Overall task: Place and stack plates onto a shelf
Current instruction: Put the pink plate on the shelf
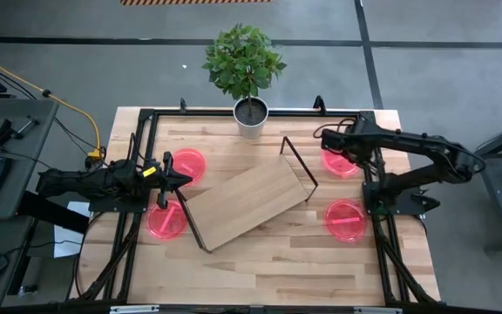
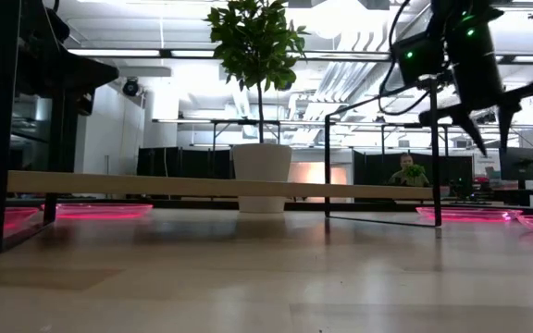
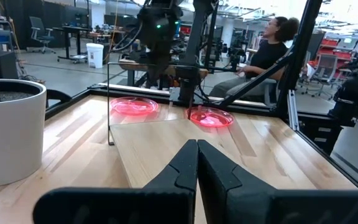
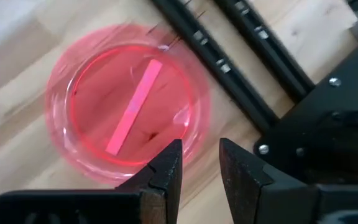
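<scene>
From above, the shelf (image 1: 249, 202) lies diagonally across the middle of the table (image 1: 268, 262), its board bare, so no plate is stacked yet. Four pink plates lie flat on the table around it: two on the left side (image 1: 187, 164) (image 1: 167, 220), two on the right (image 1: 341, 162) (image 1: 346, 219). The left hand (image 1: 181, 180) sits between the two left plates, at the shelf's near end. The right hand (image 1: 331, 139) hangs over the far right plate, likely lining up a grasp on its rim. A potted plant (image 1: 249, 74) stands at the table's back edge.

At table height, the shelf board (image 2: 211, 187) spans the view on its wire legs, with the plant pot (image 2: 262, 176) behind. The right hand (image 2: 490, 129) hangs in the air, fingers pointing down and slightly apart.

The left wrist view shows its own fingers (image 3: 182, 171) pressed together, holding nothing, aimed along the shelf toward the two right plates (image 3: 133, 105) (image 3: 210, 116). A seated person (image 3: 263, 56) shows beyond the table.

The right wrist view looks straight down on one plate (image 4: 126, 102); its fingers (image 4: 166, 171) stand a little apart over the plate's rim, empty.
</scene>
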